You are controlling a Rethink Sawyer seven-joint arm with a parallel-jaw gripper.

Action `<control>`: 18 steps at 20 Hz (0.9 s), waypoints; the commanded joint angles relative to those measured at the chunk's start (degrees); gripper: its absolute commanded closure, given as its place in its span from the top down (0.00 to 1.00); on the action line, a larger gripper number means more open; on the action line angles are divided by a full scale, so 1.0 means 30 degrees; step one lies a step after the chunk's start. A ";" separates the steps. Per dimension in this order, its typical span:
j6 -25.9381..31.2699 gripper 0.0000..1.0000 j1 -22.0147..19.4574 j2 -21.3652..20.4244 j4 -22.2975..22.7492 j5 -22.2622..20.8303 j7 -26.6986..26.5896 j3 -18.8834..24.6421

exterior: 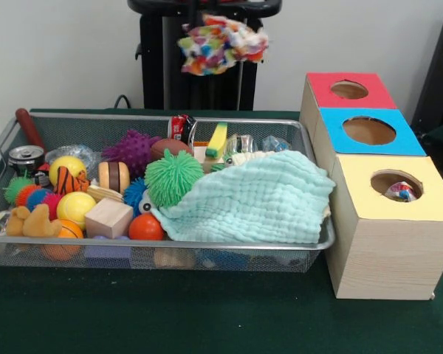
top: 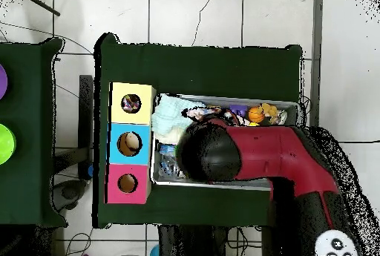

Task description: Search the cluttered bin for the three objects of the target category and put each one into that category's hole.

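Multicolored cloth [exterior: 223,43] hanging from the claw [exterior: 220,21] (clenched on it), high above the bin [exterior: 207,245]

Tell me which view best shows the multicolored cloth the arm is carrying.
The front view: the multicolored cloth hangs in plain sight above the bin. Overhead, the arm covers it partly.

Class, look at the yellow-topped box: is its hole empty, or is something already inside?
Not empty. In the front view a multicoloured object shows inside the yellow box's hole; the overhead view shows something there too.
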 commanded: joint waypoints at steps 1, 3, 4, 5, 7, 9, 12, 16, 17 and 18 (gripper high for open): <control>0.1498 0.00 0.1629 0.0512 0.0387 0.1457 0.1318 0.1372; 0.0894 0.00 0.2196 0.1027 0.0272 0.1448 0.1870 0.1139; 0.0370 0.00 0.2388 0.1262 0.0309 0.1526 0.2094 0.1093; -0.0139 0.00 0.2592 0.1555 0.0279 0.1584 0.2343 0.1031; -0.1007 0.00 0.2891 0.2101 0.0227 0.1791 0.2668 0.0996; -0.1776 0.00 0.3154 0.2603 0.0196 0.2243 0.2992 0.1045; -0.3053 0.00 0.3906 0.3449 -0.0195 0.2132 0.3610 0.0581; -0.5609 0.00 0.4437 0.4143 -0.0283 0.2090 0.4088 0.0385; -0.6196 0.00 0.4388 0.4286 -0.0158 0.2201 0.4029 0.0582; -0.6456 0.00 0.4444 0.4395 -0.0136 0.2197 0.3990 0.0565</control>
